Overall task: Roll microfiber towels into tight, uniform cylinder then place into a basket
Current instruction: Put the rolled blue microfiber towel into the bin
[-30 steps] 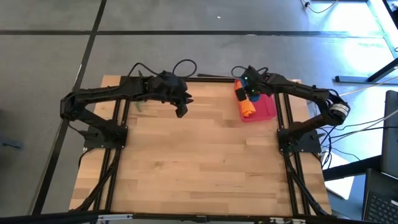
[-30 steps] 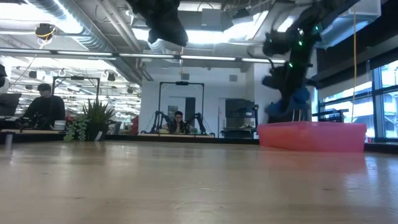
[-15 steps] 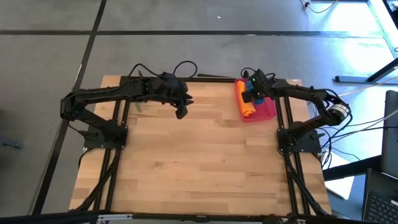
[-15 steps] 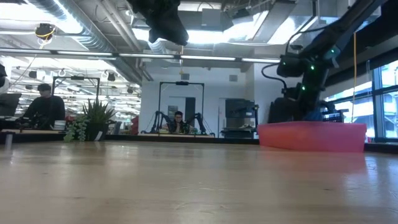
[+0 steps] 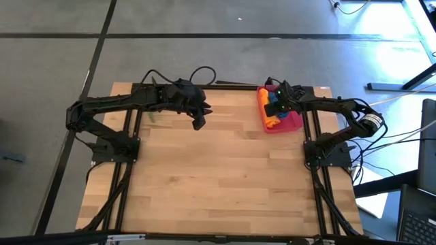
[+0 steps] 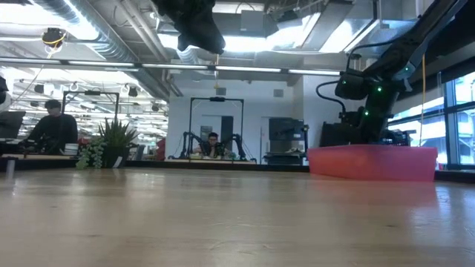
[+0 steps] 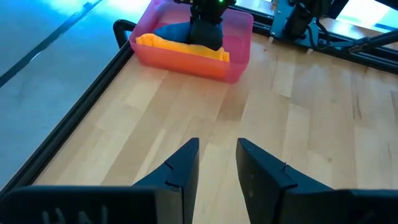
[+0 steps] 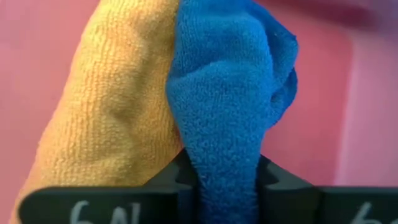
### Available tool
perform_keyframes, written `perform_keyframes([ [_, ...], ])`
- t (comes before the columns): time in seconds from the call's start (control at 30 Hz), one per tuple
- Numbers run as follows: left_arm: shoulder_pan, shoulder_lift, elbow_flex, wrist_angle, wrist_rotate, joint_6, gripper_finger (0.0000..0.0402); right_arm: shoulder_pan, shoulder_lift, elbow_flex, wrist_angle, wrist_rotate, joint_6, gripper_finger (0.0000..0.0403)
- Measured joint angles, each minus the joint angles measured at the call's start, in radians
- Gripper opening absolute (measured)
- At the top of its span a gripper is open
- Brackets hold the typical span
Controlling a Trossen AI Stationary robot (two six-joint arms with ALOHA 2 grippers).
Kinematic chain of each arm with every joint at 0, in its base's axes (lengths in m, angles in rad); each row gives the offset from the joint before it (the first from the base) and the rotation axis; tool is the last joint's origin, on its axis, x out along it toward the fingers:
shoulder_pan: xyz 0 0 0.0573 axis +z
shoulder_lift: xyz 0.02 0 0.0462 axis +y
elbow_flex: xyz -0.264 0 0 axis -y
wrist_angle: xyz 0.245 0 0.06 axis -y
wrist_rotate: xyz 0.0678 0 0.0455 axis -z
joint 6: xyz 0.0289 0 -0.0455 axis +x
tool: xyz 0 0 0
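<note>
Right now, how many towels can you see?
2. The orange towel lies in the pink basket. The blue towel is beside it in the basket, pinched by the right gripper. No others show, though the arm may hide something.

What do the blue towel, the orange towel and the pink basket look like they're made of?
Blue towel: soft looped microfiber-like cloth, fuzzy pile. Orange towel: similar cloth, finer ribbed nap. Basket: probably plastic, smooth, slightly translucent pink walls.
</note>
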Motion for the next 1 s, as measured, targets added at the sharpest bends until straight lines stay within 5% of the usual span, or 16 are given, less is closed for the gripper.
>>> perform_keyframes([
  [0.7, 0.0, 0.0, 0.0, 0.0, 0.0, -0.004, 0.0098, 0.0, 0.0, 0.0, 0.005, -0.032, -0.017, 0.0253],
  [1.0, 0.0, 0.0, 0.0, 0.0, 0.0, -0.003, 0.0098, 0.0, 0.0, 0.033, -0.031, -0.056, 0.002, 0.0283],
])
